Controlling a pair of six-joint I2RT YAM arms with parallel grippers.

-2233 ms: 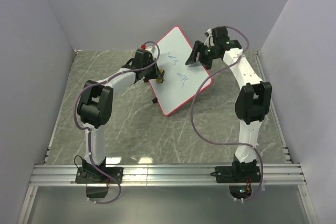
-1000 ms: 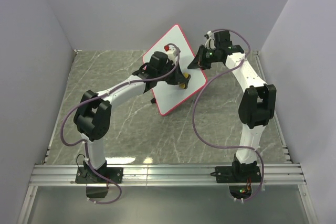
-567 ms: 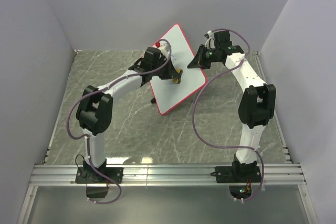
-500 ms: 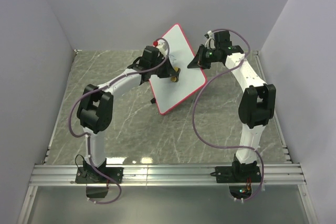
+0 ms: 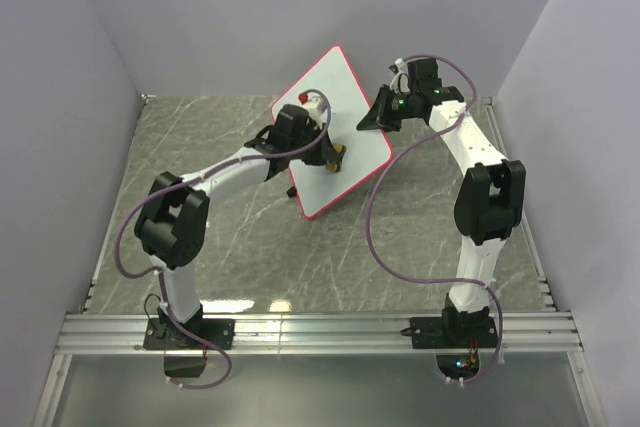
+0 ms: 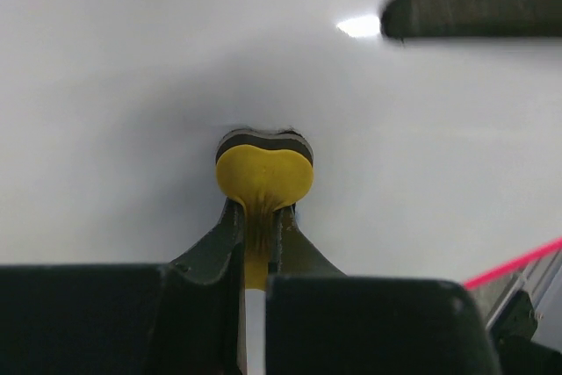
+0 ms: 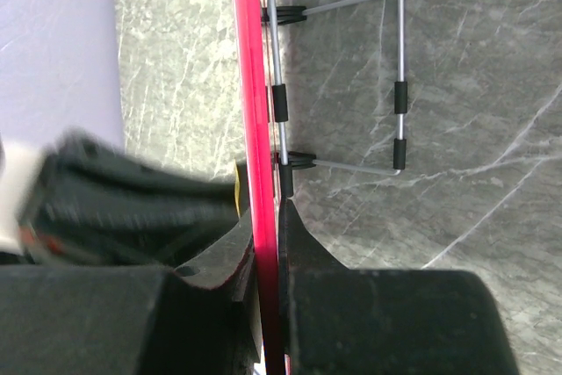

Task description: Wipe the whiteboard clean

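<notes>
White, red-pink and yellow over grey marble.
Plain white whiteboard (image 5: pixel 345 182) edged by a thin red-pink rim (image 7: pixel 250 85); yellow eraser (image 6: pixel 263 173) with a dark layer at its tip; grey table (image 5: pixel 230 227) veined in white; white arms (image 5: pixel 235 162) with black joints; purple cables (image 5: pixel 368 215); silver wire stand (image 7: pixel 399 41) with black sleeves.

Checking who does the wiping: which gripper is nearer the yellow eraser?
Left. The left gripper is shut on the yellow eraser, holding it against the whiteboard face; the right gripper clamps the whiteboard's rim, apart from the eraser.
</notes>
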